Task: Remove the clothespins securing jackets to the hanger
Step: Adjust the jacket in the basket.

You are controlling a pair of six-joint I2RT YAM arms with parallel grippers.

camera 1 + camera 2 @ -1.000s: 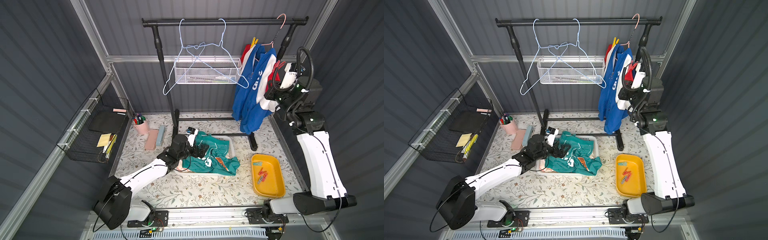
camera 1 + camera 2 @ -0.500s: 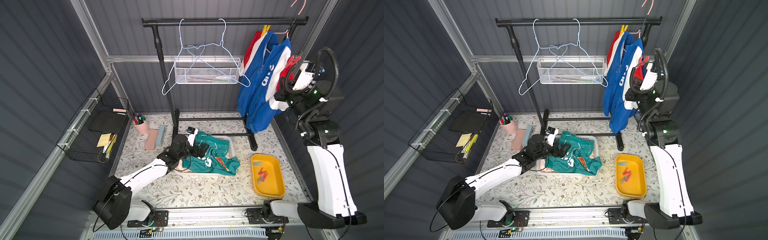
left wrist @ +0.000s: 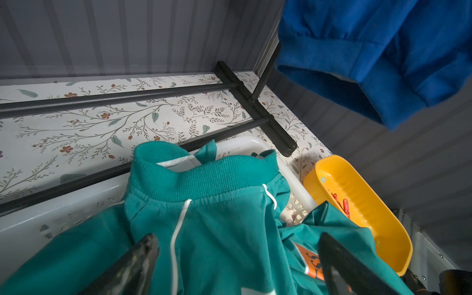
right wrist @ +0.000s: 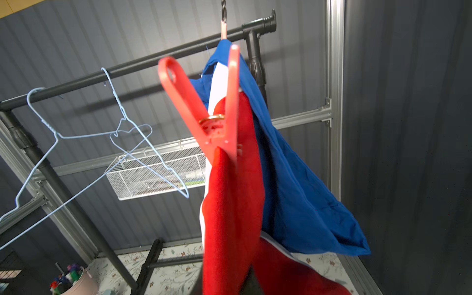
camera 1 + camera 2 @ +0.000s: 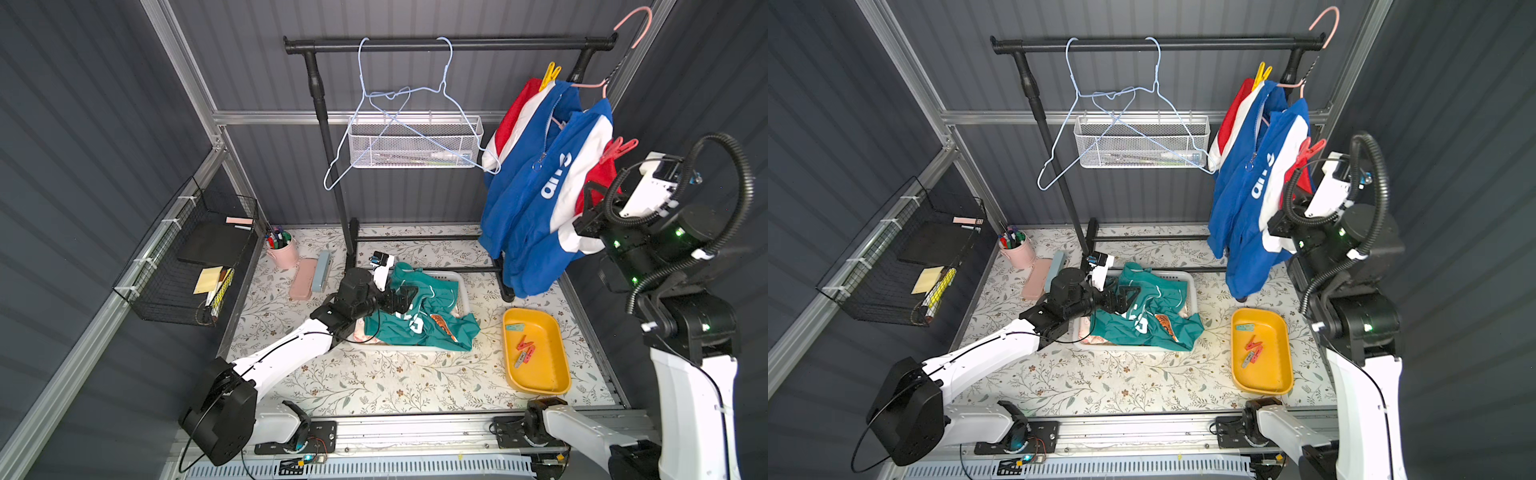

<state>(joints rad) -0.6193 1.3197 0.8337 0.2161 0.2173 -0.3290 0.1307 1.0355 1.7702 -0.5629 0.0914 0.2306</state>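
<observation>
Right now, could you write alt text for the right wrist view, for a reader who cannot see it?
A red clothespin, seen close up, is clipped onto the red edge of a red-white-blue jacket under a pink hanger. Behind them, a black rail carries two pale blue wire hangers, with a white mesh basket behind them.

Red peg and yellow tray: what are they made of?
Red peg: looks like smooth moulded plastic, with a brass-coloured metal spring ring at its hinge. Yellow tray: probably glossy plastic too, since it is one even colour with rounded moulded corners.
</observation>
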